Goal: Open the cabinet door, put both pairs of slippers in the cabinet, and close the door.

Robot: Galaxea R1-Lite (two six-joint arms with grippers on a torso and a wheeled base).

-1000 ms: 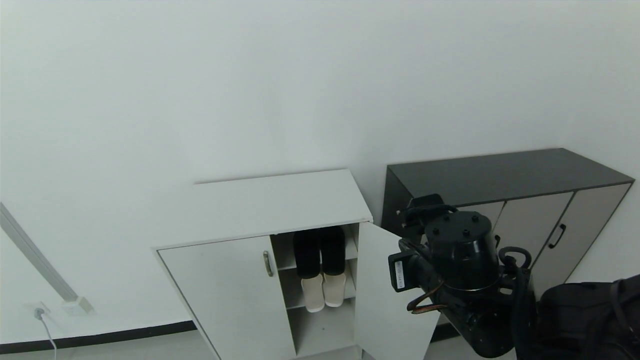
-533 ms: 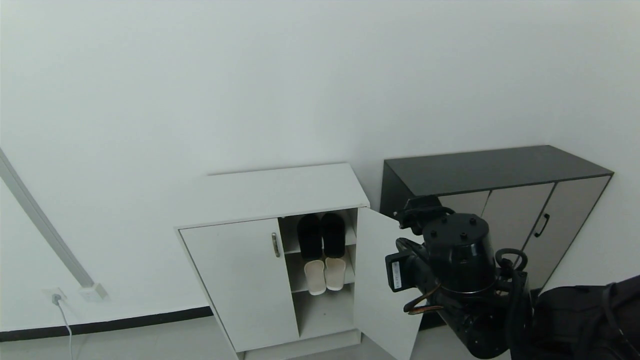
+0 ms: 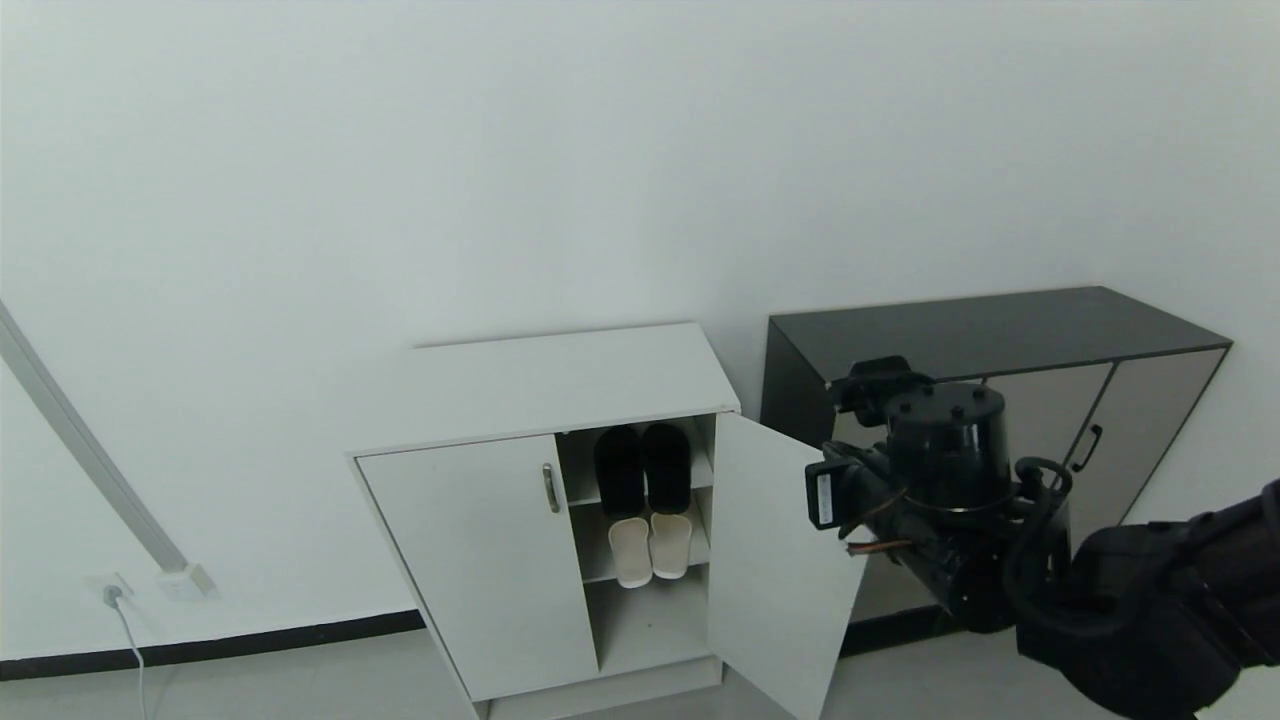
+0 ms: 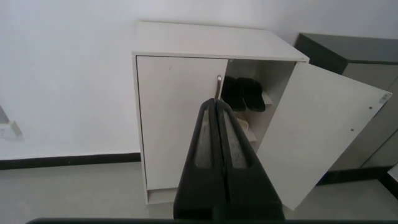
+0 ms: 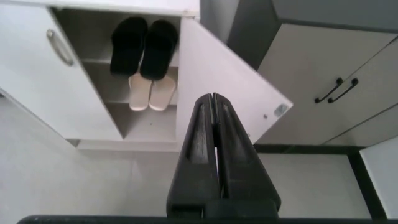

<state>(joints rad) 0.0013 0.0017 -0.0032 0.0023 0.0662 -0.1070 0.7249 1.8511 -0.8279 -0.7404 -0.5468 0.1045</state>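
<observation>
We note white cabinet (image 3: 540, 385): right door (image 3: 775, 560) swung wide on cabinet's right edge, free edge toward us, inner face showing. Left door (image 3: 480, 560) shut.
Inside: black slippers (image 3: 643, 468) on top shelf, white slippers (image 3: 650, 548) on shelf beneath. Each pair lies side by side, long axes front to back.
Right gripper (image 5: 213, 98): fingers pressed together, empty, facing open door near its free edge. This is the nearer arm.
Left gripper (image 4: 216, 102): fingers together, empty, aimed at cabinet's middle.
We judge only closing remains: right gripper needs door's outer face, then push toward cabinet front.

Colours at the white cabinet (image 3: 545, 385)
Inside, black slippers (image 3: 643, 468) above cream slippers (image 3: 650, 548); right cabinet (image 3: 990, 330) black-topped, grey-doored.
</observation>
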